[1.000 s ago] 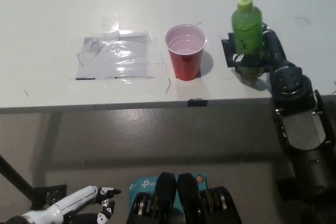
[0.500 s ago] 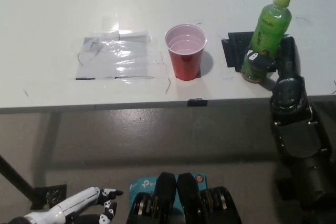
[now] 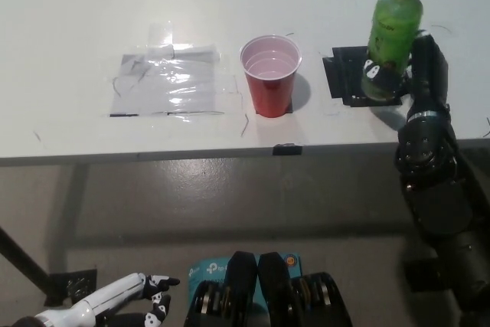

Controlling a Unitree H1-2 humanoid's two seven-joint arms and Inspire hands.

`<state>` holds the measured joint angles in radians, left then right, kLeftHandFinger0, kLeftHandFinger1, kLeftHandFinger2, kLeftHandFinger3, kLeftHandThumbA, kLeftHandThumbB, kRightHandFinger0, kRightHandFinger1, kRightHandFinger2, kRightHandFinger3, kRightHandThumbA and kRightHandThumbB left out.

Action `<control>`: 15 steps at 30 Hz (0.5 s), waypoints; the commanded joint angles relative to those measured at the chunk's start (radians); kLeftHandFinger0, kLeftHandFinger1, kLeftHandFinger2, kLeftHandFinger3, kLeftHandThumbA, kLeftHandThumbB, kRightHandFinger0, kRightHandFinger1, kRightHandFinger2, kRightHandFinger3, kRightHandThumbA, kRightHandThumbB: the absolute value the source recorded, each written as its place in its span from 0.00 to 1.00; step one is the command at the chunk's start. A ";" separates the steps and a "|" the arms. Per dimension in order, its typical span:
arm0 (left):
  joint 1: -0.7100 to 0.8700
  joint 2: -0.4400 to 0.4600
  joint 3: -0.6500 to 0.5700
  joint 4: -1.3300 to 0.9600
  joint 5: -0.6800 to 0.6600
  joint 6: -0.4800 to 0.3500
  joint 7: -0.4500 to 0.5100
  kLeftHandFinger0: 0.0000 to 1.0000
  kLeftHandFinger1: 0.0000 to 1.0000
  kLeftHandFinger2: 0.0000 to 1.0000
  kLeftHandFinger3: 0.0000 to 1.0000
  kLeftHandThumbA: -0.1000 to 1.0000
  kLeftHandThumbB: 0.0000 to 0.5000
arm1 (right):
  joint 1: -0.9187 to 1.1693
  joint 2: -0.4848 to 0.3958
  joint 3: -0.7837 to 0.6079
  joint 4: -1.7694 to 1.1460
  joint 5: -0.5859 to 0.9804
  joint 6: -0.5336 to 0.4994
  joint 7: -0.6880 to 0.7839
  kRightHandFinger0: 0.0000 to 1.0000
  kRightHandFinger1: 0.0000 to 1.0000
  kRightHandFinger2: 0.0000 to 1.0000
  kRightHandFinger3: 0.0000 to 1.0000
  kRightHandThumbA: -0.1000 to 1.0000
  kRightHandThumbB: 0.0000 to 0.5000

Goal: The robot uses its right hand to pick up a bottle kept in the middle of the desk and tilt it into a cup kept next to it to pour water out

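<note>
Compared w/ a moment ago, the green bottle [image 3: 393, 36] is seen more upright and shifted toward 12 o'clock, its base now over the black square marker [image 3: 346, 74] rather than at the marker's 4 o'clock edge; whether the base is touching the tabletop [image 3: 76, 21] or just clear of it can't be told. Since no tilt toward the red cup [image 3: 270, 74] is shown, the pour is judged not yet begun or already finished and the bottle being set back. The cup stands upright at approx. 9 o'clock of the bottle, near but apart, w/ liquid visible inside. The black right hand [image 3: 381, 76] is wrapped around the bottle's lower half from the 3 o'clock side, fingers closed on it, forearm rising from the 5 o'clock corner, nearly vertical in frame. The white left hand [image 3: 126, 300] is rested low at 7 o'clock, below the tabletop edge, fingers loosely apart, holding nothing.
</note>
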<state>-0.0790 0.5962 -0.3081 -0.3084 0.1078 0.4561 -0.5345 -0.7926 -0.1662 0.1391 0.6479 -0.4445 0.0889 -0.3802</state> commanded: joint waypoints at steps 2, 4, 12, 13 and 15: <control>-0.005 0.021 0.012 -0.019 -0.001 0.014 -0.022 1.00 1.00 1.00 1.00 0.94 0.88 | -0.088 -0.057 0.104 -0.050 -0.109 -0.101 0.010 0.00 0.00 0.00 0.09 0.00 0.15; -0.006 0.020 0.012 -0.016 -0.005 0.014 -0.022 1.00 1.00 1.00 1.00 0.94 0.88 | -0.098 -0.066 0.130 -0.046 -0.119 -0.097 0.018 0.00 0.00 0.00 0.11 0.00 0.17; -0.015 0.030 0.004 -0.017 0.005 0.014 -0.033 1.00 1.00 1.00 1.00 0.97 0.86 | -0.131 -0.079 0.211 -0.035 -0.157 -0.080 0.051 0.00 0.00 0.00 0.16 0.00 0.16; -0.014 0.025 0.008 -0.014 0.001 0.013 -0.032 1.00 1.00 1.00 1.00 0.95 0.86 | -0.136 -0.083 0.235 -0.027 -0.168 -0.097 0.072 0.00 0.00 0.03 0.22 0.00 0.17; -0.015 0.026 0.006 -0.012 0.002 0.014 -0.035 1.00 1.00 1.00 1.00 0.96 0.84 | -0.139 -0.080 0.246 -0.015 -0.176 -0.094 0.069 0.00 0.00 0.02 0.22 0.00 0.20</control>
<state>-0.0816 0.5979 -0.3094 -0.3082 0.1088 0.4564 -0.5495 -0.8422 -0.2241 0.3613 0.6512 -0.5629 0.0527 -0.3301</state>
